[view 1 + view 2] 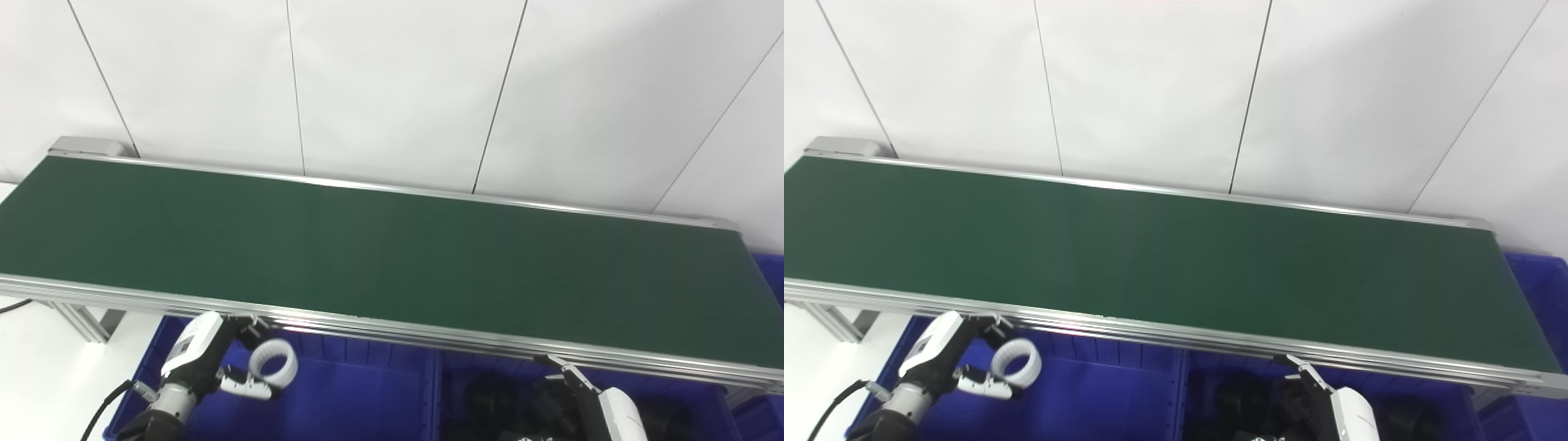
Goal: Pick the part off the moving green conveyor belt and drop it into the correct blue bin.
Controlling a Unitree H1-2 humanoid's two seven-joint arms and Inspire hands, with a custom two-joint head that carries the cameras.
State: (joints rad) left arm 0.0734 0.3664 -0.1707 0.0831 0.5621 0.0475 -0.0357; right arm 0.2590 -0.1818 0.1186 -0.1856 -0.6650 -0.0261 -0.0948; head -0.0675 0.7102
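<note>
- My left hand (214,358) is low at the pic's bottom left, over the left blue bin (343,398), fingers curled round 1 white ring (274,363). That ring is the part, gripped and held upright, hole facing the cams, just below the belt's near rail.
- My right hand (603,407) sits at the bottom right edge, mostly cut off by the frame. Only the white back and a dark fingertip show; can't tell if it's spread or closed, or if it holds anything.
- Blue bins: 3 in sight. The left one is under my left hand, its floor bare where visible. The middle bin (471,367) is beside it, sharing a wall, w/ several black round parts (490,398) inside; no. unclear, too dark. The 3rd bin (1540,288) is a corner showing past the belt's right end.
- 1 green belt (380,257) runs left to right behind the bins, silver rails on both long sides, nothing lying on it.
- White panelled wall (398,79) behind the belt.
- No readable writing or brand anywhere.
- 1 black cable (104,404) runs along my left wrist.
</note>
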